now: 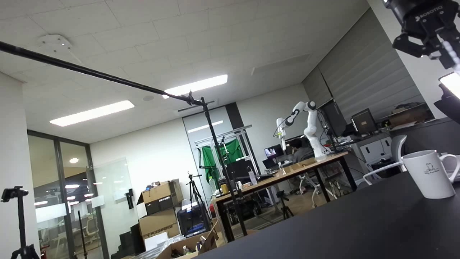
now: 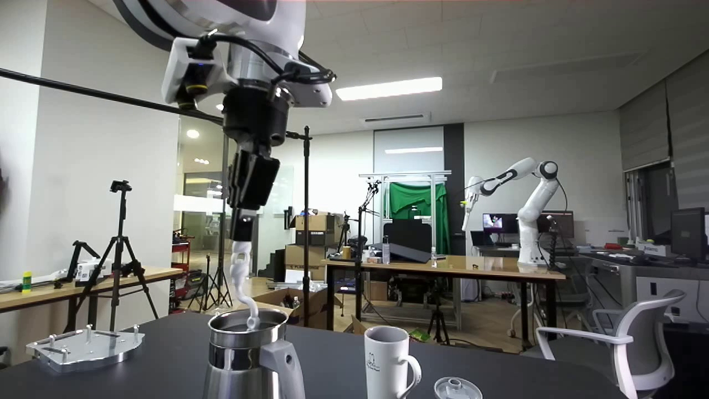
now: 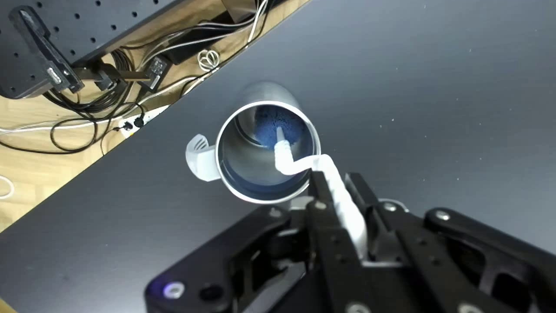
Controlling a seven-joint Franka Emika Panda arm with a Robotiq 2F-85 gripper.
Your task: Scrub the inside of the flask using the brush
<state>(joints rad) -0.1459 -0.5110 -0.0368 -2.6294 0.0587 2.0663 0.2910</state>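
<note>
The flask (image 2: pixel 238 382) is a metal jug with a pale grey handle, standing upright on the dark table. It also shows in the wrist view (image 3: pixel 249 167), seen from above. The brush has a white twisted handle (image 2: pixel 240 277) and a blue bristle head (image 3: pixel 278 119). The head is inside the flask near its far wall; whether it touches the bottom is unclear. My gripper (image 2: pixel 242 224) is above the flask mouth, pointing down. In the wrist view the gripper (image 3: pixel 336 176) is shut on the brush handle. The gripper also shows in an exterior view (image 1: pixel 447 59).
A white mug (image 2: pixel 385 357) stands beside the flask; it also shows in an exterior view (image 1: pixel 427 176). A small round lid (image 2: pixel 457 389) lies near the mug. A metal plate with pegs (image 2: pixel 86 346) lies on the table. Cables (image 3: pixel 91 108) lie beyond the table edge.
</note>
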